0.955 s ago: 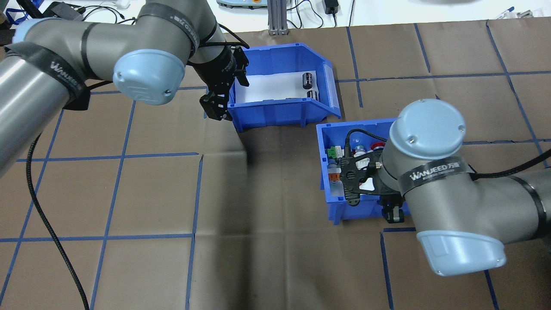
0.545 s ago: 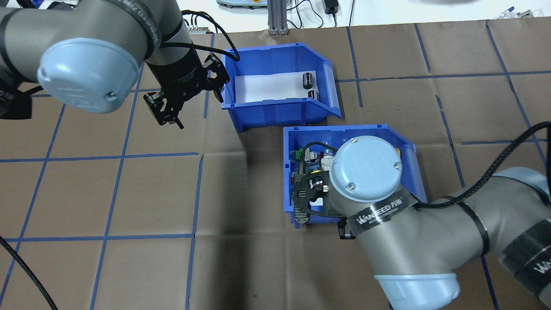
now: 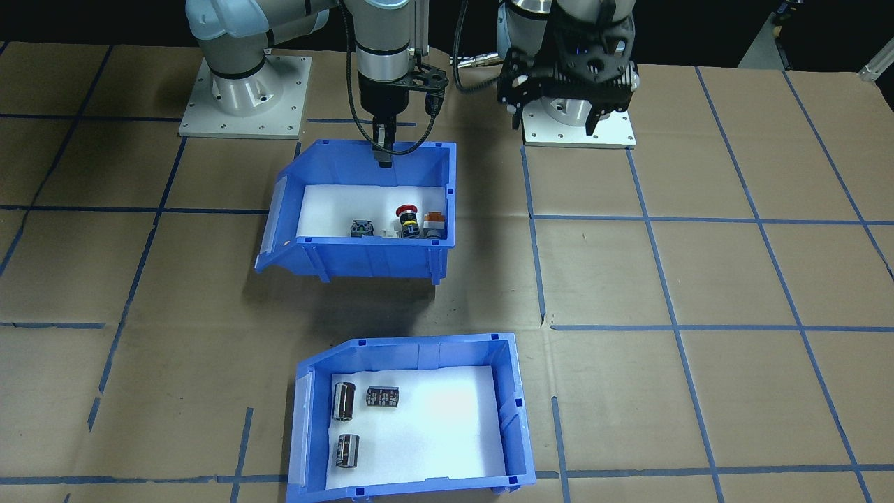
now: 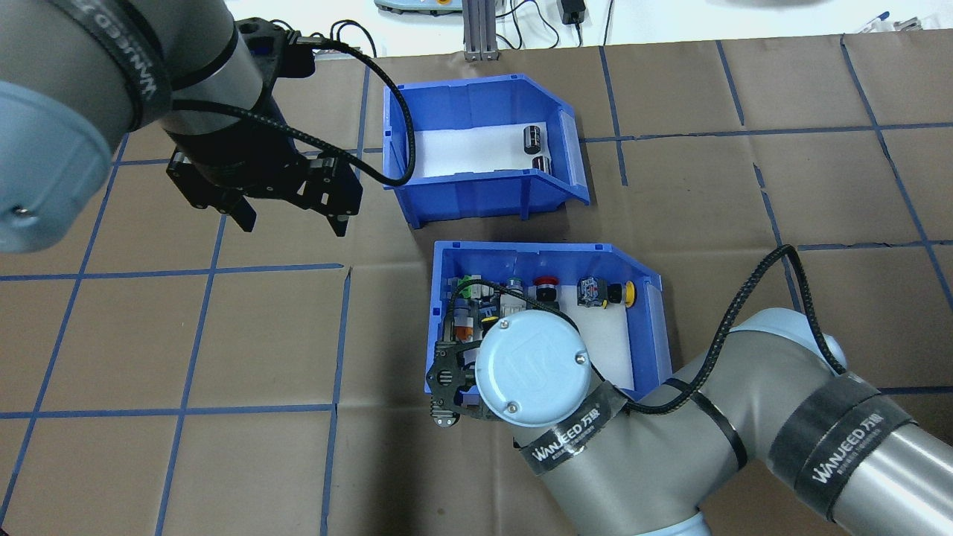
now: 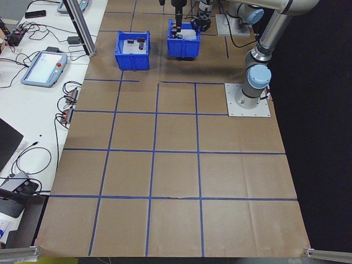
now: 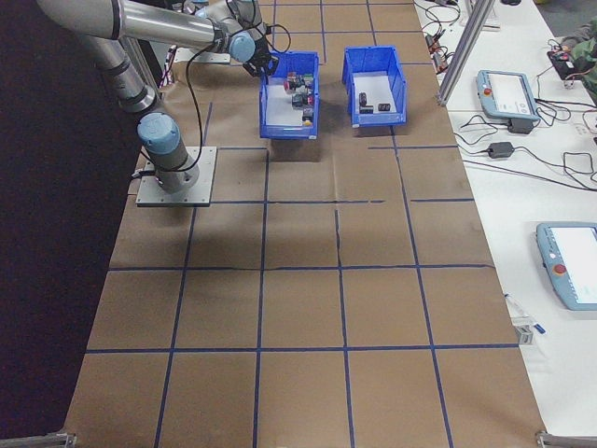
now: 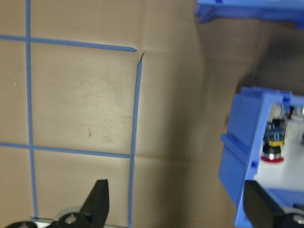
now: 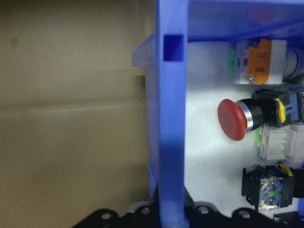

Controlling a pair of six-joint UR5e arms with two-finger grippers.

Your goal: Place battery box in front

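Note:
The battery box (image 4: 476, 195), a blue bin with dark cylinders (image 4: 532, 138) on white foam, stands at the table's far side; it is nearest the camera in the front-facing view (image 3: 419, 353). Behind it, closer to me, is the blue bin of push-button switches (image 4: 521, 249) (image 3: 370, 258). My right gripper (image 3: 383, 150) is shut on that switch bin's near wall (image 8: 171, 118), which runs between its fingers. My left gripper (image 4: 292, 222) hangs open over bare paper left of the battery box, holding nothing, and shows again in the left wrist view (image 7: 178, 204).
Brown paper with a blue tape grid (image 4: 216, 268) covers the table. Both arm base plates (image 3: 244, 98) (image 3: 580, 129) lie on my side. An aluminium post (image 4: 480, 30), cables and a teach pendant (image 5: 44, 67) line the far edge.
My right arm has dragged the switch bin leftward, behind the battery box. My left gripper has pulled away from the battery box's left wall, moving left and back, and has stayed wide open.

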